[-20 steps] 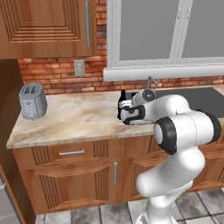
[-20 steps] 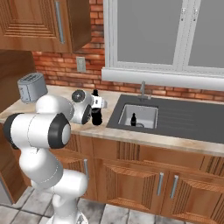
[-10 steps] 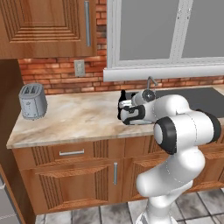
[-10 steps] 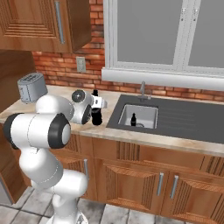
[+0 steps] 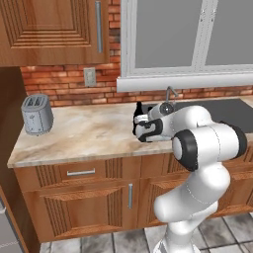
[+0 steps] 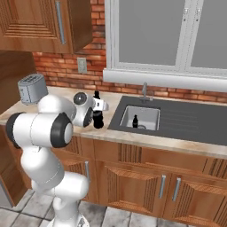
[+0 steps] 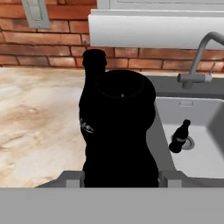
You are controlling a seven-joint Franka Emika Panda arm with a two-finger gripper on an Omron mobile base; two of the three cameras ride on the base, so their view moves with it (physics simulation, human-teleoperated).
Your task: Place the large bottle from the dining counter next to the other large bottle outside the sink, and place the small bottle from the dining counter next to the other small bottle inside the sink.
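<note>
My gripper [image 7: 121, 177] is shut on the large bottle [image 7: 124, 127], black and glossy, which stands upright between the fingers just left of the sink [image 7: 205, 162]. Right behind it stands the other large bottle [image 7: 92, 70], almost touching. From the right base view the held large bottle [image 6: 98, 119] hangs under the gripper [image 6: 99, 110] at the counter's level, beside the sink's [image 6: 195, 122] dark plate. A small bottle [image 7: 180, 137] stands inside the basin near the drain, also seen as a small bottle [image 6: 135, 120] there. Whether the held bottle rests on the counter I cannot tell.
A curved chrome tap [image 7: 199, 61] rises behind the basin. A grey toaster [image 5: 37, 114] sits at the counter's far left, with bare marbled counter [image 5: 84, 136] between it and the bottles. Brick wall and a window sill [image 7: 157, 30] close the back.
</note>
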